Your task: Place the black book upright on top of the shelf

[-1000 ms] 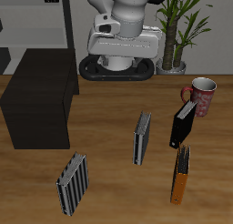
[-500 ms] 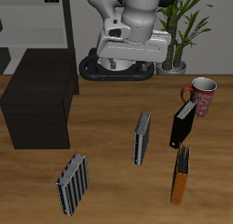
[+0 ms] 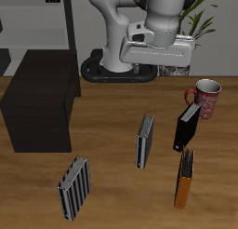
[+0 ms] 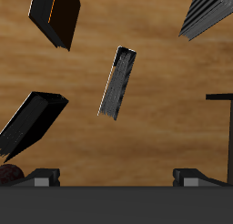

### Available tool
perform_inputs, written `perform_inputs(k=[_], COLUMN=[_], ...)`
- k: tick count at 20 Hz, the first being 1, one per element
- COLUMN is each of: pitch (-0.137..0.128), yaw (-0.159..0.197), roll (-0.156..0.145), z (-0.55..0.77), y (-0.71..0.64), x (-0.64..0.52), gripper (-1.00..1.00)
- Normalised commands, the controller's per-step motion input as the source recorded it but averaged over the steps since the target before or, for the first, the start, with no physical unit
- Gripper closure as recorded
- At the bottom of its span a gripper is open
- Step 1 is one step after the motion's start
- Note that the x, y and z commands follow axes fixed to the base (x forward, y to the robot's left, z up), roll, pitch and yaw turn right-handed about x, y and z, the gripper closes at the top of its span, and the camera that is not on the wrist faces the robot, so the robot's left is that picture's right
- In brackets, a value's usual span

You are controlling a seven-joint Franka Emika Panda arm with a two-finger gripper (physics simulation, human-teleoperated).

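Your arm (image 3: 139, 23) fills the back of the table (image 3: 112, 112), its wrist block hanging high over the wood with nothing in it. In the wrist view you see two fingertips (image 4: 41, 177) at the frame's edge, set wide apart, so your gripper (image 4: 116, 178) stands open and empty.

The shelf (image 3: 39, 100), a low matt black box, sits on the table near its side edge, well apart from all the books; its top is bare. Behind it stands a tall grey shelving unit (image 3: 37, 23), and a potted plant (image 3: 186, 28) rises at the back beside the arm's base.

Four books stand on the wood. The striped book (image 3: 73, 187) is nearest the front edge, on the shelf's side. The grey book (image 3: 145, 141) stands upright about mid-table, and in the wrist view it lies almost straight under your gripper. The orange-edged book (image 3: 186, 179) stands near the front edge on the far side from the shelf.

The black book (image 3: 187, 127) is your target. It stands upright just behind the orange-edged book, in front of the mug (image 3: 204, 96); you cannot tell from here whether the two touch. It is well apart from the shelf, with the grey book between them.
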Motion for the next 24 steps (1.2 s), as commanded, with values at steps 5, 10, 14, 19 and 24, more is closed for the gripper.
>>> perform_inputs(k=[5, 10, 14, 19, 24], pitch=[-0.053, -0.007, -0.015, -0.042, 0.003], yaw=[-0.016, -0.025, -0.057, -0.037, 0.001], roll=[0.01, 0.011, 0.027, 0.006, 0.022], z=[-0.14, -0.26, -0.17, -0.17, -0.27], y=[0.64, 0.66, 0.48, 0.24, 0.2], x=[-0.02, 0.01, -0.01, -0.05, 0.06], gripper=[-1.0, -1.0, -1.0, -1.0, -1.0])
